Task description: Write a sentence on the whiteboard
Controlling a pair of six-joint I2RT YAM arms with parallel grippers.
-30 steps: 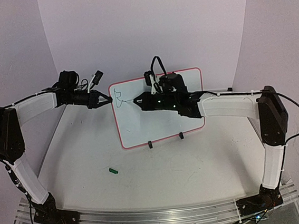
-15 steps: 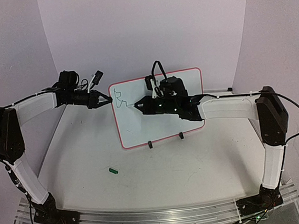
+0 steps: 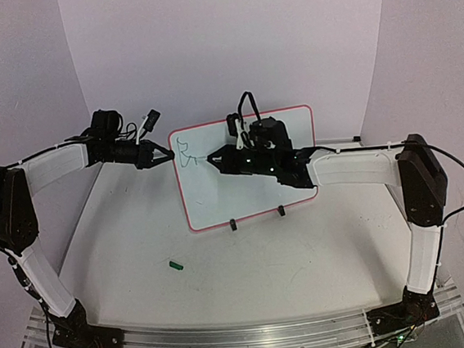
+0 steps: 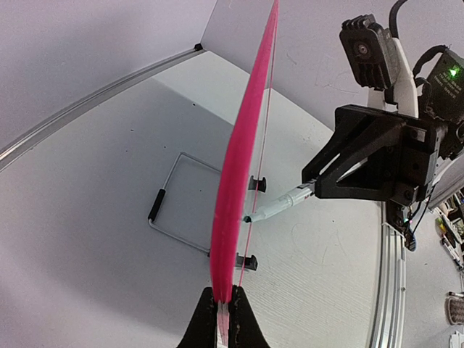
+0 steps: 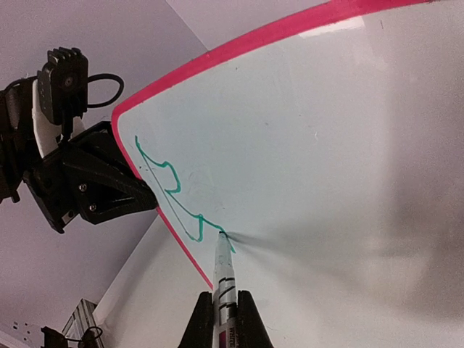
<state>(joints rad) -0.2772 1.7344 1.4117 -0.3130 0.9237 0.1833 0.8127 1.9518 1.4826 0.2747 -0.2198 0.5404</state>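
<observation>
Right wrist view: the right gripper has its jaws closed on a marker. The marker tip touches the whiteboard at the lower end of a green scribble. The scribble sits near the board's upper left corner, just beside the red-pink rim. It is a few jagged strokes, perhaps one or two letters, and cannot be read as a word.

Left wrist view: the left gripper is clamped on the board's left edge, with the rim seen edge-on between its fingers. It appears to be steadying the board while the other arm writes.

Top external view: the board stands upright on its two black clip feet toward the back middle of the table. The left arm is at its left edge and the right arm reaches across its face. A small green piece lies on the table in front of the board and well apart from it. It may be the marker's cap but is too small to tell.

Progress, as a judgement: early. Only the opening marks are down, crowded into one corner, and nearly all of the white surface to the right and below is bare. The bulk of the sentence is left to write. Legibility looks doubtful so far.
</observation>
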